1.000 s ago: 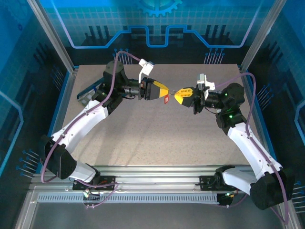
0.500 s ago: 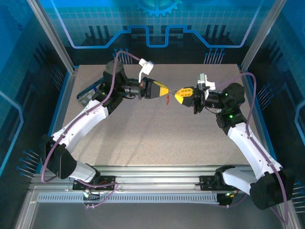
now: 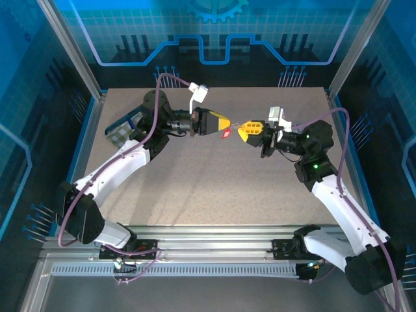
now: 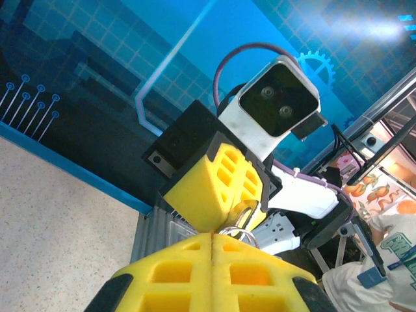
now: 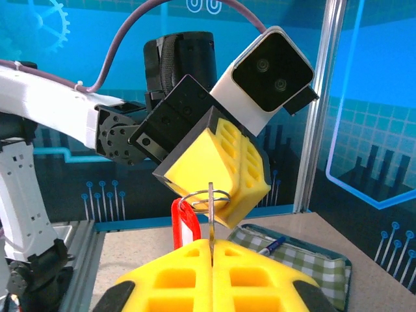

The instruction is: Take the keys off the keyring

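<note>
Both closed: left pincer pinching keyring, right pincer pinching key, tips close.

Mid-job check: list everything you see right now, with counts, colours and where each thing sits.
key: one seen, silver, edge-on, pinched in the right gripper, crossing the ring
keyring: one, red tag on thin metal ring, in the air between the grippers
pouch: one, green-and-white checked, far left of the table
pen: one, blue and white, on the pouch
table: one, speckled beige
left gripper: yellow, shut on the keyring
right gripper: yellow, shut on the key
</note>
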`<state>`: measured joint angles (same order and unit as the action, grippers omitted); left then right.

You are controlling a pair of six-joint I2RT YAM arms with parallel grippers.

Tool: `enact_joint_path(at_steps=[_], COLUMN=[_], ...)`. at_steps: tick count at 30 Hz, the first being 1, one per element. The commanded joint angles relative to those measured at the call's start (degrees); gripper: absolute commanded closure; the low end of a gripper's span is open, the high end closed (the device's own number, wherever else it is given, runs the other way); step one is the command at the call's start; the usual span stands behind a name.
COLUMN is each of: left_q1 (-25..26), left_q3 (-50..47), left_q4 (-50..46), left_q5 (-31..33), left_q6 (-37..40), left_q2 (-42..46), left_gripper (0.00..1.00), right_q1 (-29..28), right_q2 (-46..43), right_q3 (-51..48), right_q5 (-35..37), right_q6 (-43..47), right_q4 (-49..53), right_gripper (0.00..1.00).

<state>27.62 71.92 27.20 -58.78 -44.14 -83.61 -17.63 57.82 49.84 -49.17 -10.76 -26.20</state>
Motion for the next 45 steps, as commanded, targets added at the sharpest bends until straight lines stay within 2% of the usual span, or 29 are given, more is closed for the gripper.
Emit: enact_joint_path(at_steps=[1, 6, 11, 22, 27, 30, 32, 35, 38, 40, 42, 45], left_q1=[0.3, 0.3, 0.3, 0.2, -0.2, -0.1, -0.1, 0.1, 0.3, 0.7, 1.3, 2.6], left_q3=[-0.9, -0.7, 0.5, -0.8, -0.4, 0.0, 0.2, -0.8, -3.5, -5.8, -8.0, -13.3], left_q4=[3.8, 2.3, -0.5, -2.3, -9.9, -18.3, -24.3, -29.2, -31.0, -30.9, -32.3, -33.6], left_q5=[1.0, 2.2, 2.9, 5.3, 9.9, 16.0, 22.8, 30.2, 36.1, 37.7, 42.2, 52.2], left_q6=[-2.5, -1.6, -0.2, 1.5, 7.7, 14.1, 17.3, 20.4, 20.9, 20.7, 19.8, 19.5], left_q2=[1.1, 1.6, 1.3, 3.5, 5.1, 6.6, 7.4, 8.3, 8.7, 8.8, 8.9, 9.1], left_gripper=[1.00, 1.00, 1.00, 1.00, 1.00, 1.00, 1.00, 1.00, 1.00, 1.00, 1.00, 1.00], right_q1=[-1.3, -2.0, -5.2, -5.1, -4.8, -4.3, -4.0, -3.9, -3.9, -3.9, -3.9, -3.8], right_q2=[-1.7, -2.1, -3.3, -4.6, -7.1, -9.7, -11.8, -13.7, -15.8, -17.7, -19.9, -23.2], right_q3=[-0.4, -0.8, 0.0, 0.9, -0.8, -1.8, -3.1, -3.9, -6.3, -8.9, -11.3, -15.3], right_q5=[2.5, 3.9, 8.0, 9.9, 12.6, 15.1, 17.8, 21.6, 23.8, 25.4, 27.2, 29.4], right_q6=[2.8, 5.2, 11.9, 11.8, 12.0, 10.5, 9.1, 7.3, 5.3, 4.0, 2.6, 1.5], right_q4=[-0.4, 1.1, 6.5, 8.1, 14.3, 16.9, 18.1, 22.0, 23.8, 24.0, 24.9, 26.3], right_gripper=[1.00, 1.00, 1.00, 1.00, 1.00, 1.00, 1.00, 1.00, 1.00, 1.00, 1.00, 1.00])
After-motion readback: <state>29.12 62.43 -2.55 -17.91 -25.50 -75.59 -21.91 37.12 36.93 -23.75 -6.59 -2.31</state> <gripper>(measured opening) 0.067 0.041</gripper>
